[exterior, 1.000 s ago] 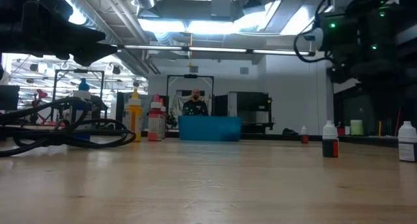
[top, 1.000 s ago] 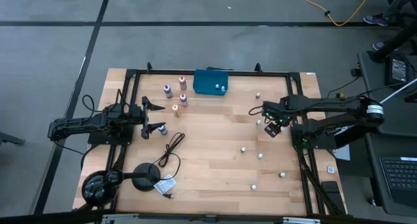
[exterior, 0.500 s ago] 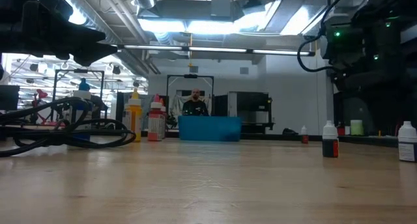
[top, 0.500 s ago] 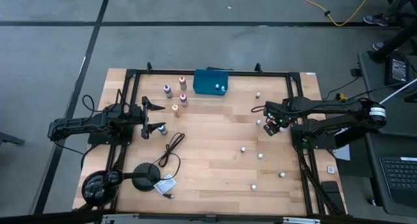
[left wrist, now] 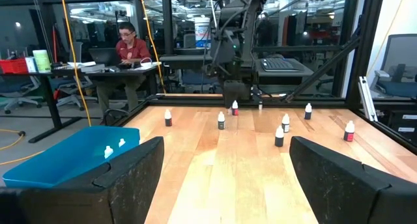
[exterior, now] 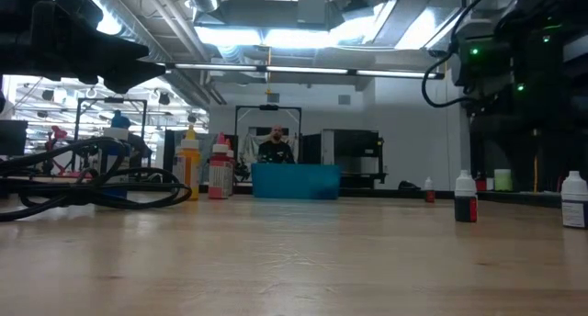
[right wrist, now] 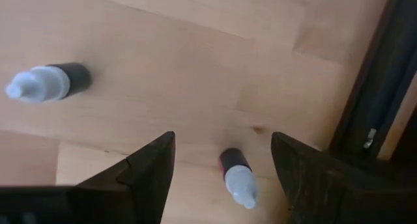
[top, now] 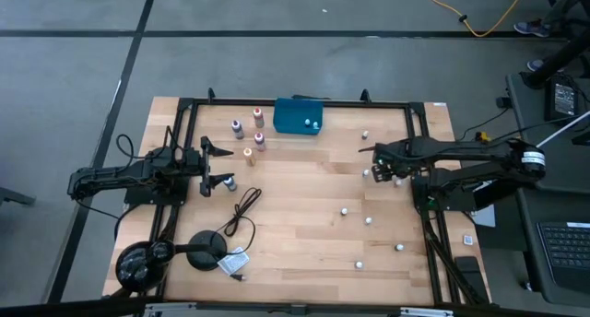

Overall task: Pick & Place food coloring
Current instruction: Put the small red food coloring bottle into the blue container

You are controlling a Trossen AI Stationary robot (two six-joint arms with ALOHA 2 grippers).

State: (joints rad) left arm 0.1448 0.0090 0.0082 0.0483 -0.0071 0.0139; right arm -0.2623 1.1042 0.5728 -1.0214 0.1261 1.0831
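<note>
Small food coloring bottles stand scattered on the wooden table: one group (top: pixel 248 137) near the teal tray (top: pixel 298 115), others (top: pixel 356 216) toward the right. Two white caps (top: pixel 310 125) show inside the tray. My right gripper (top: pixel 387 169) hangs open, pointing down, over the right side. In its wrist view a red-bodied bottle with a pale cap (right wrist: pixel 237 178) stands below, between the two fingers and apart from both. A dark-bodied bottle (right wrist: pixel 47 83) stands off to one side. My left gripper (left wrist: pixel 225 160) waits open and level at the left edge.
A black cable (top: pixel 243 212), a round black stand (top: pixel 208 248) and headphones (top: pixel 138 264) lie at the near left. A black frame rail (right wrist: pixel 378 100) runs close beside my right gripper. People sit at desks beyond the table (left wrist: pixel 128 43).
My right gripper has rolled about its own downward line above the right-hand bottles, staying over the same spot; its finger gap looks unchanged. The bottles have not moved.
</note>
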